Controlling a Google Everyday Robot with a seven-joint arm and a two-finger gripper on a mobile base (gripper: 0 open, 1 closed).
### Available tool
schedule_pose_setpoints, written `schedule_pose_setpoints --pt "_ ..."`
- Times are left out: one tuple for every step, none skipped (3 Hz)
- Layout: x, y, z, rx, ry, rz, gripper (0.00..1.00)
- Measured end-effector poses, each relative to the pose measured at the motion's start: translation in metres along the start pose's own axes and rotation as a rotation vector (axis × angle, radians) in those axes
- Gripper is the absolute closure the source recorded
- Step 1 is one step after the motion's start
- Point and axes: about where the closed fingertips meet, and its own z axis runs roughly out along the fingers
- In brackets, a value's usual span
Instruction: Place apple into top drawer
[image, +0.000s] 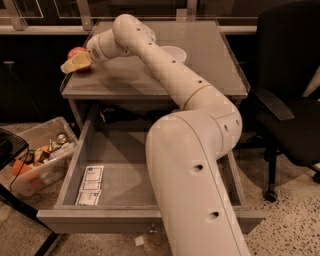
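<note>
The apple (75, 51) is a small reddish fruit at the far left edge of the grey table top (200, 75). My gripper (75, 62) reaches across the table from the right, and its yellowish fingers (79, 62) are open at the apple, covering its lower front. The top drawer (125, 170) is pulled wide open below the table. It is grey and shallow, with white labelled packets (90, 185) in its front left corner and a small knob (151, 230) on its front. My arm hides the drawer's right part.
A white bowl (173, 52) sits on the table behind my arm. A clear plastic bin (40, 160) of mixed items stands on the floor to the left of the drawer. A black office chair (290, 105) stands to the right.
</note>
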Motion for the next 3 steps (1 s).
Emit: schedule_pose_setpoints --pt "0.0013 0.0071 0.0153 -0.023 0.015 0.007 0.19" --pt "0.0019 0.0099 0.0212 -0.028 0.023 0.013 0.42" --pt "0.0016 0.0051 0.0116 -0.004 0.017 0.021 0.65"
